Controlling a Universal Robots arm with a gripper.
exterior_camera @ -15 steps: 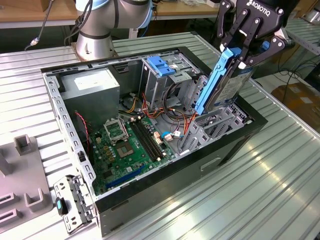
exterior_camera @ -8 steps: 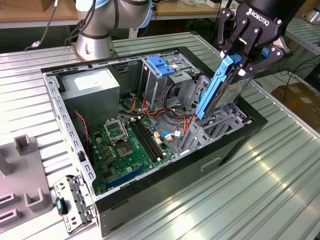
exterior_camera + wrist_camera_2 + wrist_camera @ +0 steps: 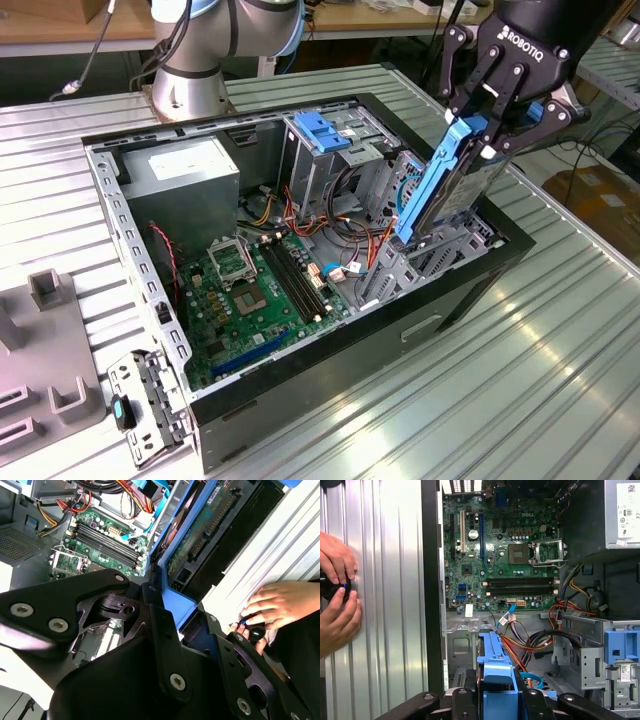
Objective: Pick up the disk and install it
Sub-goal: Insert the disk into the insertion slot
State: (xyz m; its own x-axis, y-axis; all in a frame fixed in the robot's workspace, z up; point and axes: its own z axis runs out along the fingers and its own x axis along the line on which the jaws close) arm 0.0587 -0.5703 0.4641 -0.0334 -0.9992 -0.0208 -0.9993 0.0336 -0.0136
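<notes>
Your disk hangs steeply over the drive bay at the exterior view's right end of the computer case, clear of the case floor. The gripper has it by the blue end tab, with the fingers closed firmly on that upper end. The long axis runs from the clamped top down toward the exterior view's left, tilted rather than upright, and the blue carrier rail faces the camera.

The lower end drops in among bay metal and cables, and you can't tell whether it touches anything there. In the second wrist view the disk's green circuit-board face and connector edge show, but the black finger links cover the tab end. In the first wrist view you see it nearly end on — little more than blue carrier rising between the finger links.

There is white lettering on the gripper's black body. A white printed sticker sits on the grey power supply, beyond the motherboard.

Outside the case, on the ribbed metal table, a person's two hands close around a small black knob — cut off at the picture's edge.
</notes>
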